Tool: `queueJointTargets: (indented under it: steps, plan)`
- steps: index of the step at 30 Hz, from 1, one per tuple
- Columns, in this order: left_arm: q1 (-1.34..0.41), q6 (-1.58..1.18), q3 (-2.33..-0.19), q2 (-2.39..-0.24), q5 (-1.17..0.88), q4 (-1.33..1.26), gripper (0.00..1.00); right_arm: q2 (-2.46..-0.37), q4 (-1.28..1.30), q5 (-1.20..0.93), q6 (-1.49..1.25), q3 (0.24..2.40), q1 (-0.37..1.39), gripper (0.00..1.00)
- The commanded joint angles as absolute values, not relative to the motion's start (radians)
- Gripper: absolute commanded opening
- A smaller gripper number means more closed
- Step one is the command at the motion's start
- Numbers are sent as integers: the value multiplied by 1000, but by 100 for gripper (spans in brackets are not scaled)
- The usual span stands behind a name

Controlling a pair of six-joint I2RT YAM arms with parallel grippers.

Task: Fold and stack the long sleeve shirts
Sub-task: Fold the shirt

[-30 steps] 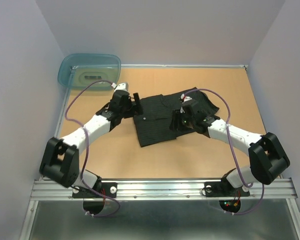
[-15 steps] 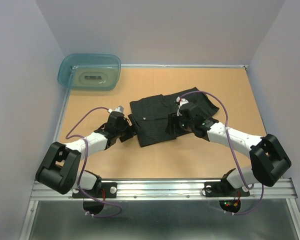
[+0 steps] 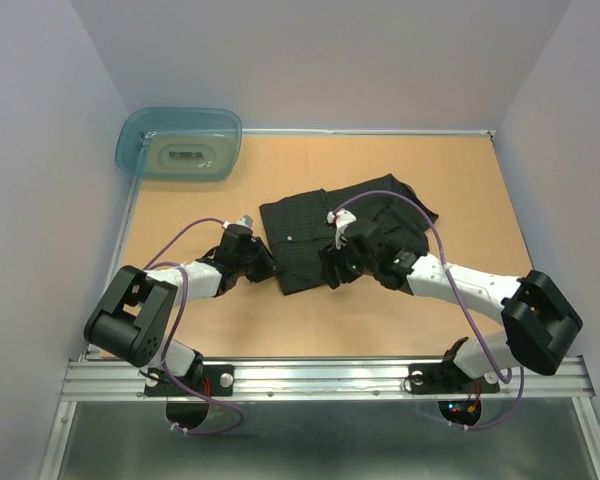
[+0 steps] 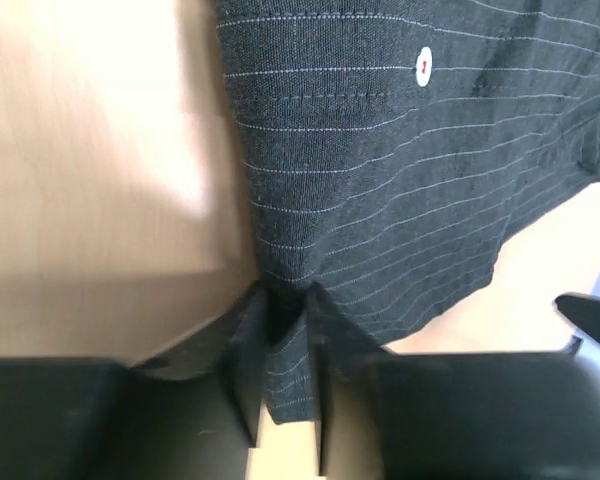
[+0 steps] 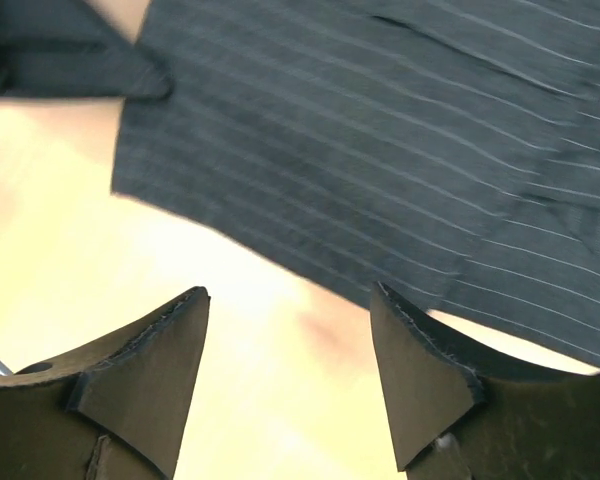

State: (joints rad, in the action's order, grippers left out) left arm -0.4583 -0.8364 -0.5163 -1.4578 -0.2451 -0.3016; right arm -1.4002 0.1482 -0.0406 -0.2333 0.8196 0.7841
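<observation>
Right now your left gripper [image 4: 285, 300] is pinched on the shirt [image 4: 400, 180] — a small pleat of its hem corner stands up between the fingers, and the rest of the cloth spreads away ahead of the tips, flat on the table [image 4: 100, 180]. Your right gripper [image 5: 290, 295] is spread wide with nothing in it, hovering just short of the shirt's near edge, which runs across just beyond its fingertips; bare table shows between them. Judge the cloth as light, thin and limp: it will not hold a shape, it will sag and drag from a single pinch, and the folded layers may slide over each other. So take it at edges and corners — bring the right fingers down onto the hem ahead of them, catching every layer, about level with the left pinch. Keep clear of the pale button [image 4: 423, 67] farther ahead of the left fingers; a grip there would likely slip.
</observation>
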Motion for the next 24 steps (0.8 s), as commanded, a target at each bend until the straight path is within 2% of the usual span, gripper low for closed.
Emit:
queueJointTargets:
  steps: [1, 4, 15, 24]
  plan:
    - [-468, -839, -514, -1434, -287, -313, 17, -1413, 94, 44, -89, 837, 879, 72]
    - [-469, -833, -534, -1419, -290, -279, 13, -1457, 72, 98, -20, 851, 945, 73]
    - [-469, -825, -580, -1397, -305, -198, 13, -1634, -95, 264, 172, 894, 1140, 73]
    - [-469, -828, -603, -1394, -327, -172, 13, -1747, -202, 373, 284, 903, 1164, 73]
